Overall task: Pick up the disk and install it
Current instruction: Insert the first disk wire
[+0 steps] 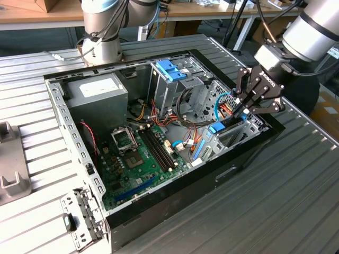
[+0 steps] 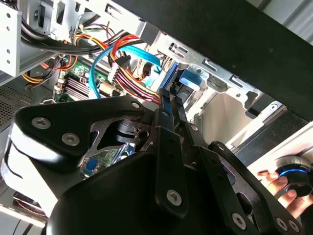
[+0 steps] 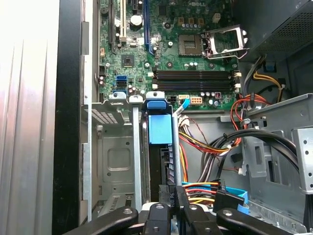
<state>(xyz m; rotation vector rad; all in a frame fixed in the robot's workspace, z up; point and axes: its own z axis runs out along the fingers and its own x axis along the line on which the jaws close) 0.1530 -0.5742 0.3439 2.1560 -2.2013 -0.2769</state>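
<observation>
The disk (image 1: 216, 128), a dark drive in a light blue carrier, stands on edge in a metal bay slot at the corner of the open computer case (image 1: 79, 137) on the exterior view's right. In the first wrist view the disk (image 3: 160, 128) sits between grey bay rails, its blue end tab towards the motherboard. My gripper (image 1: 237, 112) reaches down into that bay. In both wrist views its black fingers (image 3: 157, 215) pinch the near end of the carrier. In the second wrist view the gripper (image 2: 170, 104) is shut on the thin edge, with the blue carrier (image 2: 189, 79) just past the tips.
Red, orange, black and blue cables (image 3: 210, 142) crowd the bay beside the disk. A metal drive cage with a blue latch (image 1: 170, 71) stands behind. The motherboard (image 1: 140, 153) lies on the case floor. A second arm's base (image 1: 100, 37) stands behind the case. A hand (image 2: 286, 188) holds a device.
</observation>
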